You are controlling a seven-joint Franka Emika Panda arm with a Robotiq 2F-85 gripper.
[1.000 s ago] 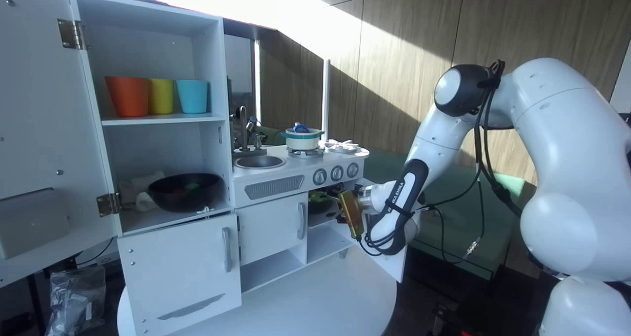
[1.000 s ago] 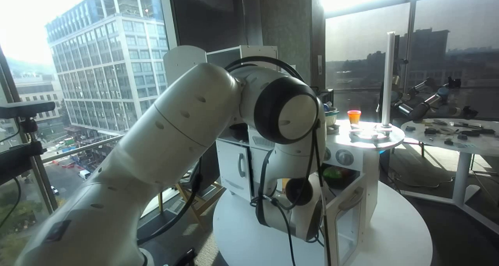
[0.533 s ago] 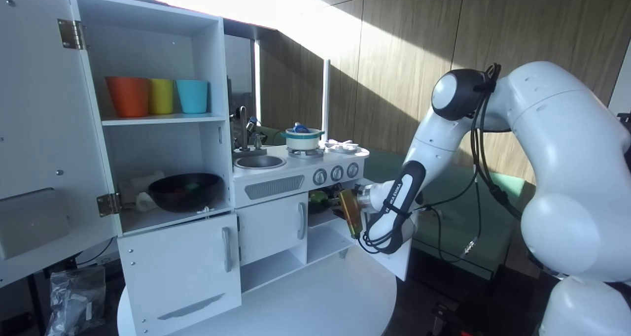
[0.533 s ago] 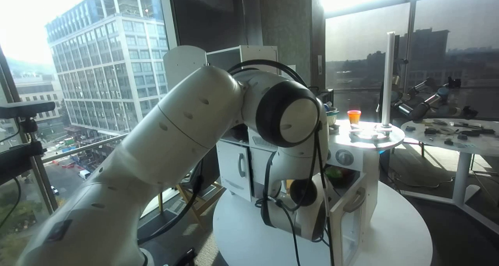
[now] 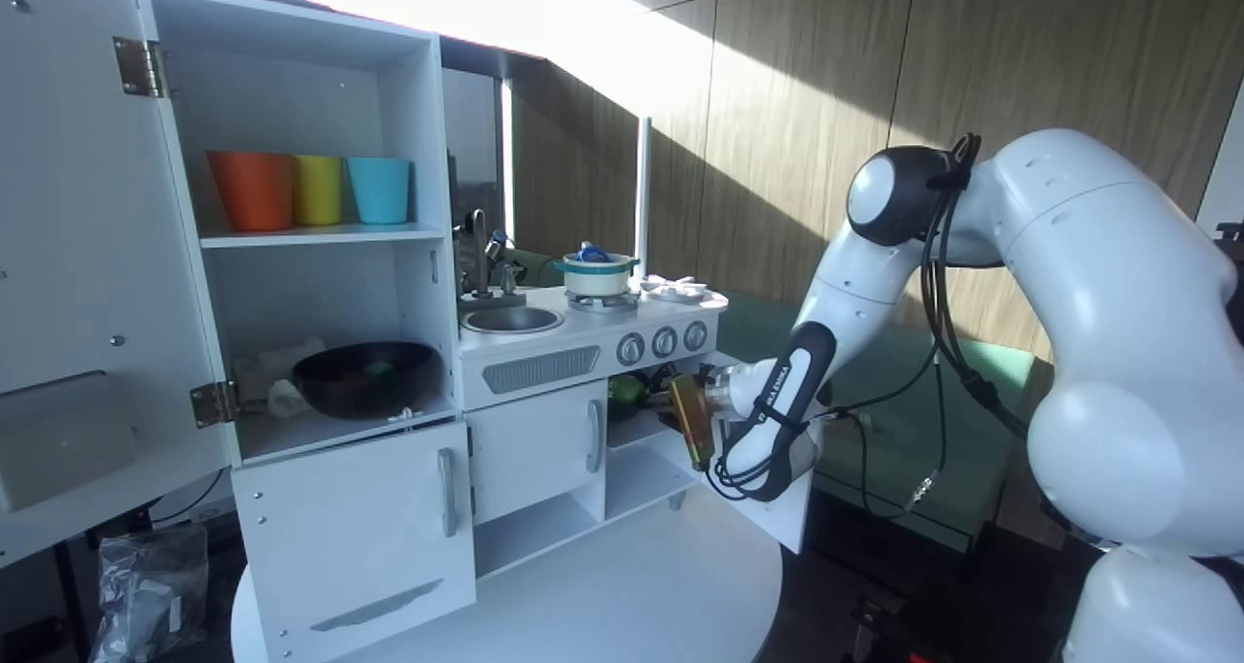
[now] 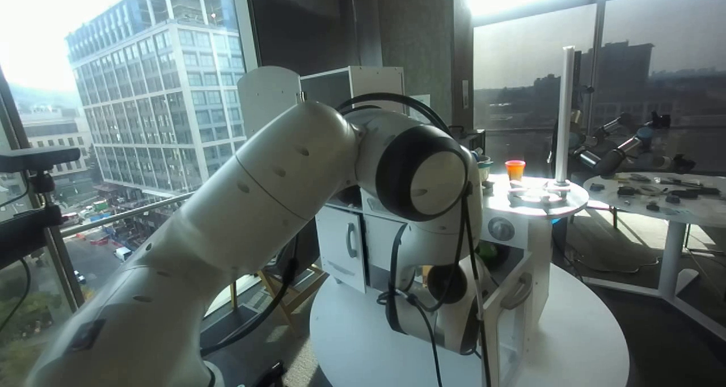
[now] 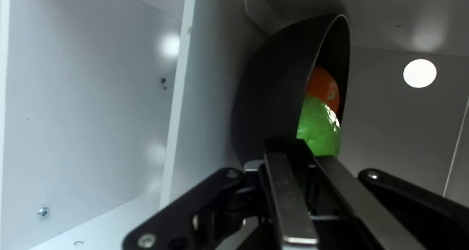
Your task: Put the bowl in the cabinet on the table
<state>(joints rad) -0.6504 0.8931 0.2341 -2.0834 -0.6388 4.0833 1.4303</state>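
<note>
A dark bowl (image 7: 278, 88) lies inside the right-hand compartment of the white cabinet (image 5: 530, 444), with a green fruit (image 7: 319, 127) and an orange one (image 7: 324, 88) in it. In the wrist view the fingertips of my gripper (image 7: 287, 147) are closed together on the bowl's rim, beside the green fruit. Between the fingers there is only a narrow gap, dark with the bowl's wall. The cabinet stands on the round white table (image 5: 622, 585). In an exterior view the arm hides most of the bowl, and the green fruit (image 6: 488, 251) peeks out behind it.
An opened cabinet door (image 6: 513, 319) hangs close to my wrist. A partition (image 7: 205, 96) borders the compartment beside the bowl. A wider black pan (image 5: 364, 381) sits in the taller shelf unit, below coloured cups (image 5: 316, 191). A white pot (image 5: 598, 276) stands on the stove top.
My fingers have closed from a wide opening. The arm's elbow has sunk a little. The green fruit shows larger beside the gripper, and the opened door has swung slightly outward.
</note>
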